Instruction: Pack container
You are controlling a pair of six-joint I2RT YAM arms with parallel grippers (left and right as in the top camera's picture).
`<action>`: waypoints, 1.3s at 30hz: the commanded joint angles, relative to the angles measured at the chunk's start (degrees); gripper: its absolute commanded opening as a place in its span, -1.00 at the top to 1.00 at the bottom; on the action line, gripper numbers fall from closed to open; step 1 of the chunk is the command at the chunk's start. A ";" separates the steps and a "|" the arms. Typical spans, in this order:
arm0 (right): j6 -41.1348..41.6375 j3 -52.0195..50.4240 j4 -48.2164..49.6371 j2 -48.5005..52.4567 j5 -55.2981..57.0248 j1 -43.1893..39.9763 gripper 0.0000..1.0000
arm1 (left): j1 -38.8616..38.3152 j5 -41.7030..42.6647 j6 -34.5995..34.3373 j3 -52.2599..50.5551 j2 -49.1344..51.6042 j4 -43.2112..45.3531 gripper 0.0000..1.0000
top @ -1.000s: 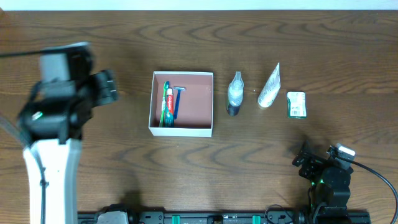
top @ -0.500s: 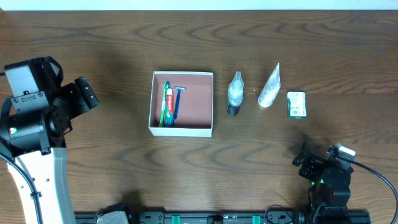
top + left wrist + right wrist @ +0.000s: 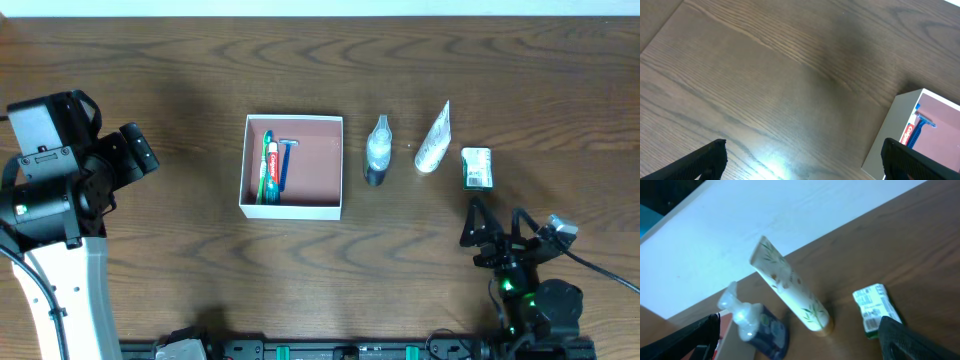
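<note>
The container (image 3: pixel 336 160) is a shallow white box with a pinkish-brown inside at the table's middle. A toothpaste tube (image 3: pixel 268 165) and a blue razor (image 3: pixel 285 160) lie in its left part. It also shows at the right edge of the left wrist view (image 3: pixel 895 130). A dark pump bottle (image 3: pixel 377 152), a white tube (image 3: pixel 434 140) and a small green-and-white packet (image 3: pixel 477 168) lie in a row to its right. My left gripper (image 3: pixel 135 155) is open and empty, left of the container. My right gripper (image 3: pixel 490 230) is open and empty, just below the packet.
The right wrist view shows the pump bottle (image 3: pixel 762 327), the white tube (image 3: pixel 790 292) and the packet (image 3: pixel 875 307) between my spread fingers, with a white wall behind the table's far edge. Bare wood lies under the left gripper (image 3: pixel 800 170).
The left arm drew back to the left between the first two frames and then held still. The right gripper has risen and moved up toward the packet, its fingers spread.
</note>
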 commanded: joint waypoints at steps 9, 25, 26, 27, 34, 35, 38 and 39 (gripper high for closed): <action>-16.55 30.62 -8.33 36.85 -2.16 -0.59 -0.99 | 0.28 -0.70 -0.55 0.50 0.00 -0.02 -0.96; -27.12 65.94 -36.17 86.88 5.44 -4.55 -0.98 | 0.28 -0.70 -0.55 0.50 0.00 -0.02 -0.96; -27.10 65.94 -35.78 88.91 5.86 -4.66 -0.99 | 0.28 -0.70 -0.55 0.50 0.00 -0.02 -0.96; -27.12 65.94 -35.23 91.10 6.21 -4.72 -0.99 | 0.28 -0.70 -0.55 0.50 0.00 -0.02 -0.96; -27.08 65.94 -32.89 101.66 6.25 -4.66 -0.93 | 0.28 -0.70 -0.55 0.50 0.00 -0.02 -0.96; -27.08 65.92 -32.52 103.21 6.25 -4.72 -0.93 | 0.31 -0.70 -0.55 0.50 0.00 -0.02 -0.96; -27.04 65.94 -31.54 107.38 5.99 -4.76 -0.88 | 0.28 -0.70 -0.55 0.50 0.00 -0.02 -0.96; -27.04 65.92 -31.47 108.45 5.99 -4.76 -0.84 | 0.31 -0.70 -0.55 0.50 0.00 -0.02 -0.96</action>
